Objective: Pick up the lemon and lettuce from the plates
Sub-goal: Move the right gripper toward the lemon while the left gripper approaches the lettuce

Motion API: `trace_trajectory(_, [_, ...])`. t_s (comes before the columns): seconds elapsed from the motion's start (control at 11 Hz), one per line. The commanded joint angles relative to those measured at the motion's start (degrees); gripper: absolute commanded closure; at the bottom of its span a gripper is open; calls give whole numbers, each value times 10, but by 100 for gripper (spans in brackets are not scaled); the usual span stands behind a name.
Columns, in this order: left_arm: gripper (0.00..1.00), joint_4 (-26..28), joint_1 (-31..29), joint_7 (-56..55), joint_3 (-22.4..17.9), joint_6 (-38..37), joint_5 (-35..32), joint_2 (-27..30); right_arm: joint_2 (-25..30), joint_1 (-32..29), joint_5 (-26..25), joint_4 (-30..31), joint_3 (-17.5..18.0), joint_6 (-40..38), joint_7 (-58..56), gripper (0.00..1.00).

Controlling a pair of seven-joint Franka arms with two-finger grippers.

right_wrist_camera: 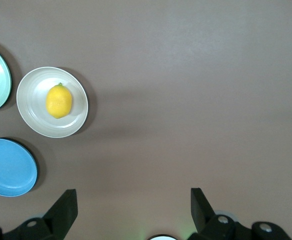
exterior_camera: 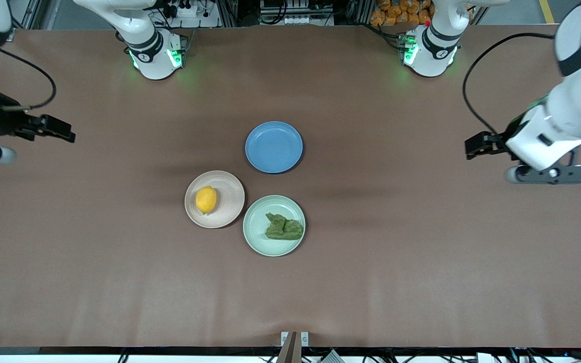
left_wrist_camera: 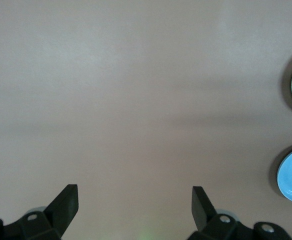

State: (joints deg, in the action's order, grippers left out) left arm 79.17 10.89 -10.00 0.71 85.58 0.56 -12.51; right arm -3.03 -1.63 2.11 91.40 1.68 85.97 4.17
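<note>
The left gripper [left_wrist_camera: 135, 205] hangs with its two black, wedge-shaped fingers [left_wrist_camera: 66, 202] spread wide apart and nothing between them, over bare brown tabletop at the left arm's end of the table. The right gripper [right_wrist_camera: 134, 207] is the same: dark angular fingers [right_wrist_camera: 65, 206] apart and empty, over bare surface at the right arm's end. Both arms are in motion, well away from the plates.

Near the middle of the table [exterior_camera: 421, 262], which has a smooth, matte brown covering, three round shallow plates sit close together. The beige-pink plate [exterior_camera: 227, 194], faintly ringed, carries the lemon [exterior_camera: 206, 199], a smooth oval yellow fruit with a small pointed tip, lying on the part of the plate toward the right arm's end. Just beside it, nearer the front camera and toward the left arm's end, the mint green plate [exterior_camera: 257, 227] holds the lettuce [exterior_camera: 283, 227], a crumpled dark green leaf with ragged edges. The blue plate [exterior_camera: 274, 146] lies farther from the camera than both. No readable writing shows on anything.
</note>
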Motion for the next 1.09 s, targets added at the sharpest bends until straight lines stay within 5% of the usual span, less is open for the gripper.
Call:
trace_trajectory(0.0, [0,-5,27,-27,2,1,-10,-24,-22,15,12,29,1,57,4,0])
trace_trajectory(0.36, [0,-7,69,-28,8,48,32,-86,-24,35,12,110,1,133,9,0])
trace_trajectory(1.0, [0,-12,152,-124,9,223,98,-199,-115,111,11,113,1,225,133,0])
